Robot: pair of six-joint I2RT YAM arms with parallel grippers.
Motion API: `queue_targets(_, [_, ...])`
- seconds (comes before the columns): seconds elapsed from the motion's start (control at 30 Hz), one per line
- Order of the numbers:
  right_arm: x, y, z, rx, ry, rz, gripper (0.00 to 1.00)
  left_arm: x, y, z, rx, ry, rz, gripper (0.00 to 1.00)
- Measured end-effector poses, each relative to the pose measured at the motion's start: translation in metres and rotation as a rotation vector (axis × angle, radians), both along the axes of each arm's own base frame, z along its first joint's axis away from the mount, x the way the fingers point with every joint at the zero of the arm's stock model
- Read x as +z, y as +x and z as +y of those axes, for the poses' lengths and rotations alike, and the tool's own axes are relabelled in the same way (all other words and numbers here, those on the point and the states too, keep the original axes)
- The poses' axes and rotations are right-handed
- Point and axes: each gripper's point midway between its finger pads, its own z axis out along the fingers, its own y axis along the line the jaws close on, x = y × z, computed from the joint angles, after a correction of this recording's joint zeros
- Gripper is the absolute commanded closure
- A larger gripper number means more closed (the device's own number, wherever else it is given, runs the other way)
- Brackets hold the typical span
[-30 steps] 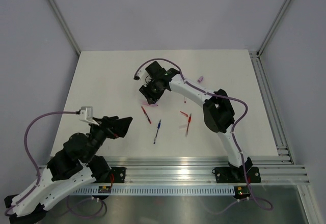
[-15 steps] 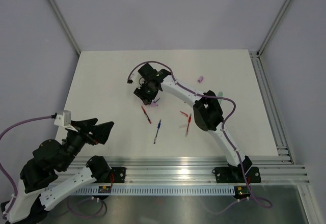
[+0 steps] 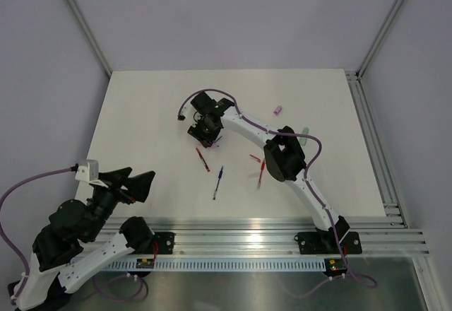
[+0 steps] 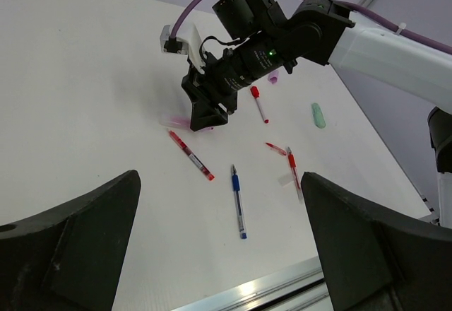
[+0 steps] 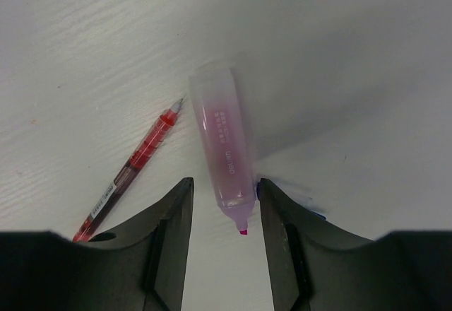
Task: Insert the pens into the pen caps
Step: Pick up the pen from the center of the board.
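My right gripper (image 3: 205,131) is lowered at the middle of the table (image 3: 141,113), open. Its fingers (image 5: 169,240) straddle the tip end of an uncapped pink pen (image 5: 224,152) lying flat. The right finger is close against it, with a gap on the left. A red pen (image 5: 134,177) lies just left of it. My left gripper (image 3: 133,182) is open and empty, held back at the near left. In the left wrist view I see the pink pen (image 4: 176,122), red pens (image 4: 191,155) (image 4: 293,169) (image 4: 259,104), a blue pen (image 4: 238,201), a small red cap (image 4: 274,147) and a lilac cap (image 4: 273,78).
A green pen or cap (image 3: 305,131) lies right of the right arm's elbow (image 3: 282,159). The lilac cap (image 3: 278,109) sits far right of centre. An aluminium rail (image 3: 247,237) runs along the near edge. Grey walls enclose the table.
My left arm has drawn back toward the near left corner. My right gripper has shifted slightly left and settled around the pink pen.
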Motion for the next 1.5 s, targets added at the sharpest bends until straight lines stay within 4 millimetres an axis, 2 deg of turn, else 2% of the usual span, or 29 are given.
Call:
queue_targets(0.23, [-0.019, 0.0, -0.001, 0.005, -0.024, 0.017, 0.54, -0.002, 0.0, 0.0, 0.0, 0.007, 0.001, 0.01])
queue_targets(0.37, [-0.018, 0.001, 0.0, 0.008, -0.022, 0.012, 0.56, -0.002, 0.0, 0.0, 0.0, 0.007, 0.001, 0.01])
queue_targets(0.6, [-0.019, 0.002, 0.0, 0.011, -0.02, 0.01, 0.69, -0.002, 0.001, 0.0, 0.001, 0.008, 0.001, 0.01])
queue_targets(0.97, [-0.012, 0.005, 0.003, 0.015, 0.0, -0.012, 0.73, -0.002, 0.001, 0.0, 0.001, 0.008, 0.001, 0.01])
queue_targets(1.1, [0.011, 0.006, 0.006, 0.015, 0.032, -0.04, 0.73, -0.002, 0.001, -0.001, 0.001, 0.014, 0.005, 0.01])
queue_targets(1.27, [0.065, -0.007, 0.005, 0.021, 0.136, -0.07, 0.73, -0.006, 0.005, -0.008, -0.005, 0.036, 0.03, 0.01])
queue_targets(1.37, [0.103, -0.03, -0.003, 0.019, 0.224, -0.082, 0.73, -0.004, 0.006, -0.014, -0.017, 0.021, 0.042, 0.01])
queue_targets(1.5, [0.146, -0.075, -0.016, 0.008, 0.355, -0.106, 0.73, -0.008, 0.008, -0.029, -0.043, 0.0, 0.1, 0.03])
